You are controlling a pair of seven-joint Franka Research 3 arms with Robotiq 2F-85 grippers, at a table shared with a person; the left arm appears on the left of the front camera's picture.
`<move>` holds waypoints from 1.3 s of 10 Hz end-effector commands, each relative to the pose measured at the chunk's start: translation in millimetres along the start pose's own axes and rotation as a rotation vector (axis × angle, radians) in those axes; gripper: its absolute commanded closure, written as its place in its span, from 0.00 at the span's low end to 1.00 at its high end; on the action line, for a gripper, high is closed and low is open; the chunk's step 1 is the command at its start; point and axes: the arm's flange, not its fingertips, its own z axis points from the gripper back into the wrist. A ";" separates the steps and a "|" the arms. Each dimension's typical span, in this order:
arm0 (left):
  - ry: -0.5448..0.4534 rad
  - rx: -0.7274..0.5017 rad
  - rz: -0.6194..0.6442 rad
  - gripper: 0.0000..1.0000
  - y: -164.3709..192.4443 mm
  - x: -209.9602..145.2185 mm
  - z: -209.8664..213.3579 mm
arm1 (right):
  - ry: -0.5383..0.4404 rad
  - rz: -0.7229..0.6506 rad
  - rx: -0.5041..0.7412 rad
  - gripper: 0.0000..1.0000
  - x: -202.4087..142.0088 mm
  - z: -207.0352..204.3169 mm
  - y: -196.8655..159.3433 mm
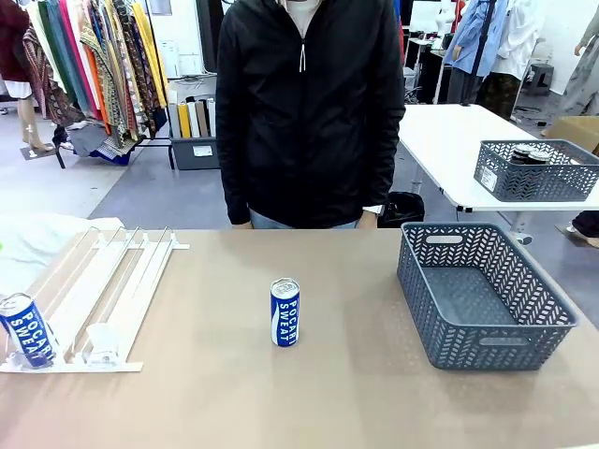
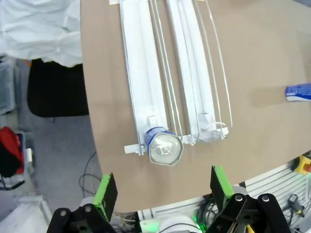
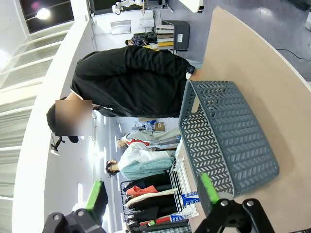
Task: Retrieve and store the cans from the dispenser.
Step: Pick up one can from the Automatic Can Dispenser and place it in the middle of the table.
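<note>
Tan laminate covered the counter, and a person in a black jacket stood at its far side. On the robot's right sat the grey basket, quite empty. On the left lay the white and clear dispenser, its lanes bare but for one blue-and-white can resting against the stop at the low near end of the outermost lane. A second can of the same kind stood upright mid-counter, well apart from both basket and dispenser. The left claw hung above the dispenser's near end, fingers spread wide with nothing between them, looking down on that can's silver top. The right claw was likewise open and empty, near the basket. To my eye no can was yet stored. The next move called for the left claw to drop over the can in the lane and close on it squarely, clear of the rails.
</note>
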 end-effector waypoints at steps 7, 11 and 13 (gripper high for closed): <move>0.164 0.008 -0.044 0.00 2.5 7.6 -64.6 | 0.005 -0.002 0.002 0.00 -2.3 0.9 3.8; 0.258 0.003 -0.059 0.00 -12.8 7.5 -105.6 | 0.005 -0.002 0.002 0.00 -2.3 0.9 3.8; 0.298 0.003 -0.072 0.00 -19.5 5.5 -119.9 | 0.005 -0.002 0.002 0.00 -2.3 0.9 3.8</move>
